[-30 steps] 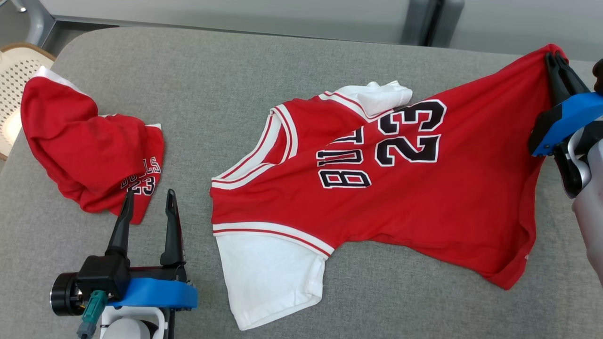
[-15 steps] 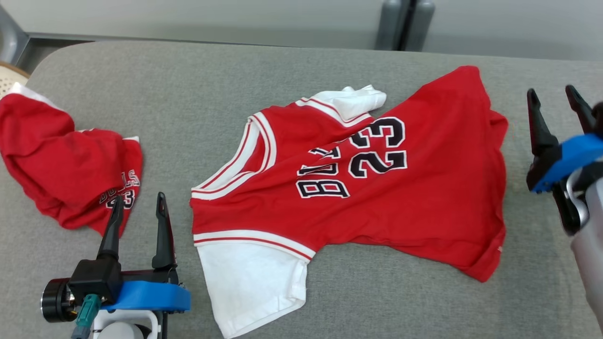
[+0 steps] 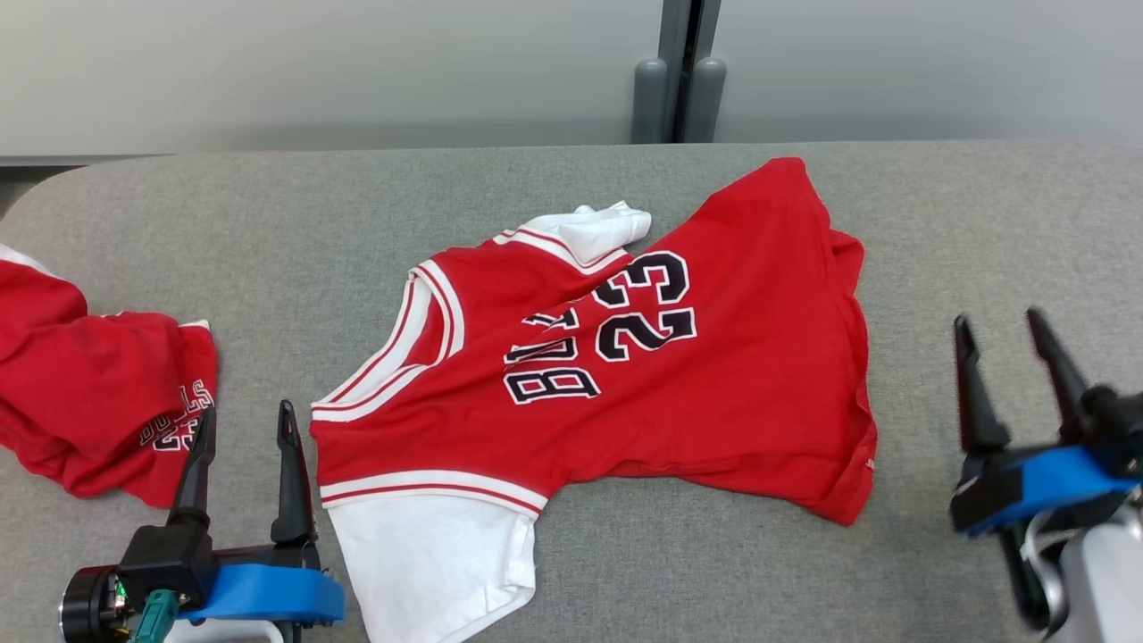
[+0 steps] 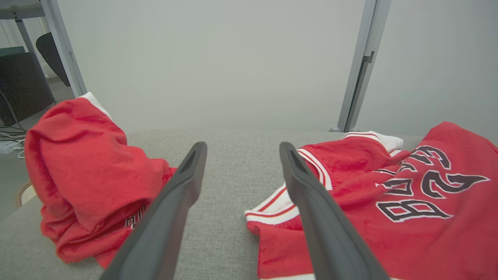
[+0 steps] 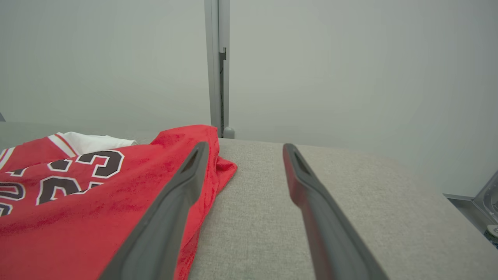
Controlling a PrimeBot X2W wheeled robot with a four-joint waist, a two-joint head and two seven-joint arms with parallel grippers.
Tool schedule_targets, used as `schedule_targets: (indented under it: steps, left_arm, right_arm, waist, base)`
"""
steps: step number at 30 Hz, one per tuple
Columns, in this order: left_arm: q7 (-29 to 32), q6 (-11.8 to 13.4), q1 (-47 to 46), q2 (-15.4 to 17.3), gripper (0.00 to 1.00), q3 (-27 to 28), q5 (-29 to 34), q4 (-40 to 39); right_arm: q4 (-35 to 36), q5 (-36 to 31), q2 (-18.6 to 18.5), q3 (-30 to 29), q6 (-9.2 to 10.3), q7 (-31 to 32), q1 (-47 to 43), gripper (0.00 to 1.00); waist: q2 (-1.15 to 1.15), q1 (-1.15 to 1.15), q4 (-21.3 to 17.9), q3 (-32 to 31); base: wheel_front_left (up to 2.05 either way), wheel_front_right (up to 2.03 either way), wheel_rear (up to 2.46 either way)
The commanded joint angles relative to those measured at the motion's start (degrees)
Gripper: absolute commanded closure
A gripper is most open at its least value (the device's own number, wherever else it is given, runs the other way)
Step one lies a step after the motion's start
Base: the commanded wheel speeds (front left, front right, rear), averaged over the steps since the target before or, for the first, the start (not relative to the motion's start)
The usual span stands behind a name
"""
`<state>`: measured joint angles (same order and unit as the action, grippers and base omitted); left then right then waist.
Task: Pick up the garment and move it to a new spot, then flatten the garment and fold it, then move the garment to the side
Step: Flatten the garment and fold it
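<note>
In the head view, a red jersey [image 3: 625, 384] numbered 23 is seen spread on the grey padded surface [image 3: 268, 232] between both grippers. The left gripper [image 3: 247, 411] is held open and empty, with the jersey's white sleeve just to its right and a crumpled red garment [image 3: 80, 402] just to its left. The right gripper [image 3: 997, 317] is spread wide with nothing in it, the hem lying apart to its left. In the left wrist view, bare grey fabric is framed between the fingers, with the collar to their right. In the right wrist view, the hem is partly covered by the left finger.
</note>
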<state>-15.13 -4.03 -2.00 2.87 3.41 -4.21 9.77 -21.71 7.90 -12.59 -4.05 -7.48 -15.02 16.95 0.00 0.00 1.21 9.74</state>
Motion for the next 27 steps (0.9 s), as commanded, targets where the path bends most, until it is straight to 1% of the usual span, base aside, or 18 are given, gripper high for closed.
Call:
schedule_targets:
  steps: [1, 7, 12, 17, 22, 27]
  left_arm:
    - [-0.01, -0.07, 0.38, 0.04, 0.0, 0.21, 0.32, -0.14]
    - [0.0, -0.36, 1.07, 0.05, 0.0, 0.1, 0.54, 0.04]
    - [-0.01, -0.07, 2.3, 0.05, 0.0, 0.08, 1.33, 0.32]
    - [-0.01, -0.12, 3.65, 0.2, 0.0, 0.1, 2.66, 0.86]
    - [0.0, 0.55, 4.93, 0.2, 0.0, -0.58, 3.92, 1.12]
    - [0.0, 1.44, 5.61, 0.37, 0.0, -1.14, 4.49, 1.29]
  right_arm:
    - [1.07, -0.54, 0.9, 0.24, -0.03, -0.2, -2.17, 0.0]
    - [6.96, -2.3, 5.45, 0.94, -0.03, -0.2, -10.63, 0.0]
    - [11.14, -3.73, 7.65, 0.56, -0.03, -0.21, -15.96, 0.0]
    - [12.96, -5.04, 8.98, 0.31, -0.03, -0.2, -19.38, 0.0]
    - [12.51, -6.13, 9.53, 0.66, -0.03, -0.2, -21.17, 0.0]
    - [12.0, -5.59, 9.73, 0.71, -0.03, -0.2, -21.95, 0.0]
  waist:
    - [0.0, 0.0, -0.35, -0.39]
    - [0.0, 0.0, -0.39, -1.45]
    - [0.0, 0.0, -0.23, -2.55]
    - [0.0, 0.0, 0.06, -3.74]
    - [0.0, 0.0, 0.56, -4.71]
    - [0.0, 0.0, 0.78, -5.3]
  base:
    - [0.0, 0.0, 0.0]
    - [0.0, 0.0, 0.0]
    - [0.0, 0.0, 0.0]
    - [0.0, 0.0, 0.0]
    - [0.0, 0.0, 0.0]
    - [0.0, 0.0, 0.0]
